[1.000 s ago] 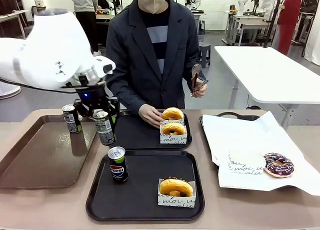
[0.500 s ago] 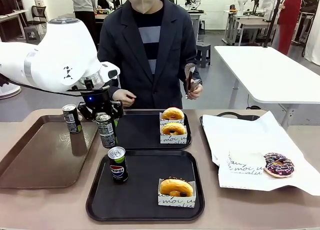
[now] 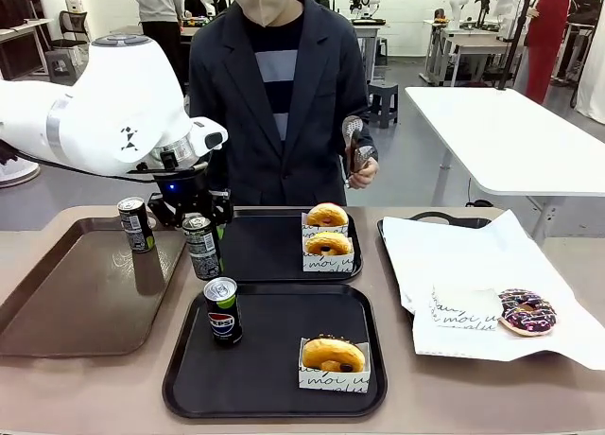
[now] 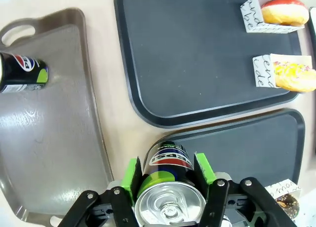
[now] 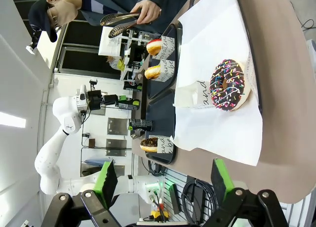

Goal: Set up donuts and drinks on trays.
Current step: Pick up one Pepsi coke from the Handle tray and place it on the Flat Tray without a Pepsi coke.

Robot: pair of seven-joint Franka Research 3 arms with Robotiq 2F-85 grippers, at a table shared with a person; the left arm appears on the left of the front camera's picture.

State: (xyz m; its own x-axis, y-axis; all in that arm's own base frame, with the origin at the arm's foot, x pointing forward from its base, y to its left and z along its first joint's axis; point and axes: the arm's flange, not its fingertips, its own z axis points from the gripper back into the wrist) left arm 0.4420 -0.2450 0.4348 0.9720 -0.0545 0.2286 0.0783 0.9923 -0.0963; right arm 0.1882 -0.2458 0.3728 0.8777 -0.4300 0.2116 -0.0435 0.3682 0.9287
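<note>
Placement of a drink: left gripper (image 3: pixel 198 221) clamps an upright can (image 3: pixel 201 255) at the near-left corner of the far tray (image 3: pixel 265 251), which carries two donuts (image 3: pixel 328 243); next, probably, a short rightward shift, lowering and release.

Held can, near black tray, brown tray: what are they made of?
Held can: metal, likely aluminium; bright silvery top with pull tab, printed wall. Near black tray: probably plastic, matte, moulded raised rim. Brown tray: plastic too, it seems, but glossier; it mirrors the second can standing on it.
</note>
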